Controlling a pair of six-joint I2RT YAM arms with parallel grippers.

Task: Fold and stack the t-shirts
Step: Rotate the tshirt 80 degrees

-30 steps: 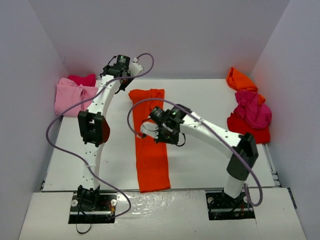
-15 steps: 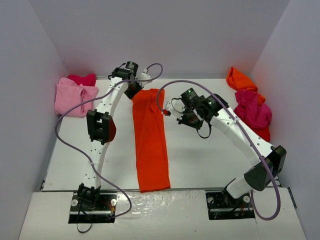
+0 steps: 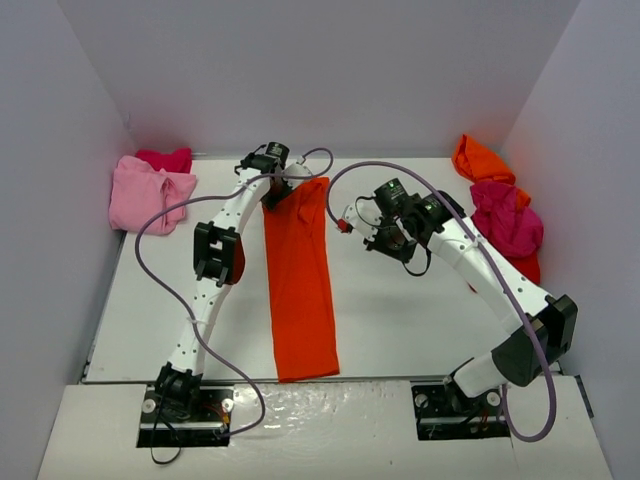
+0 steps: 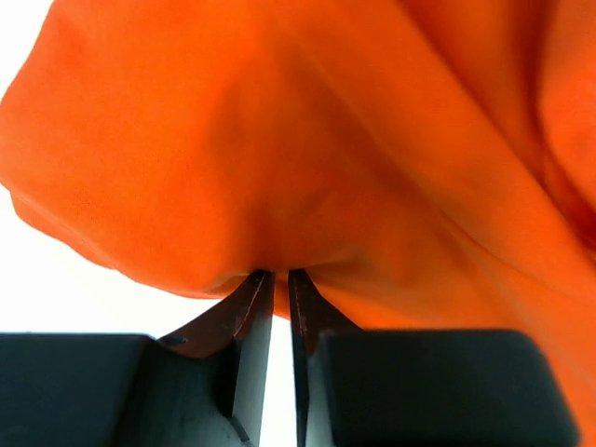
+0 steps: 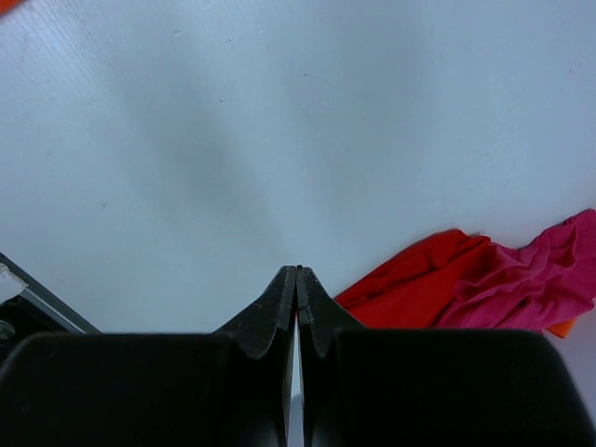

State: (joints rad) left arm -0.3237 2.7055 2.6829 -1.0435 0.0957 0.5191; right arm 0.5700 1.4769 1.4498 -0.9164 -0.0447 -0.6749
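A long orange-red t-shirt, folded into a narrow strip, lies down the middle of the table. My left gripper is at its far end. In the left wrist view the cloth bunches up over the gripper, whose tips are just starting to open at the cloth's edge, with only a thin gap. My right gripper hangs shut and empty over bare table, to the right of the strip; its fingers meet at the tips. Other t-shirts lie in piles at both sides.
A light pink tee with a magenta one behind it lies at the far left. At the far right are an orange tee, a magenta tee and a red tee. White walls enclose the table.
My right arm has left the strip's middle and swung right and back. My left gripper has moved right onto the strip's far end, and that end now looks narrower.
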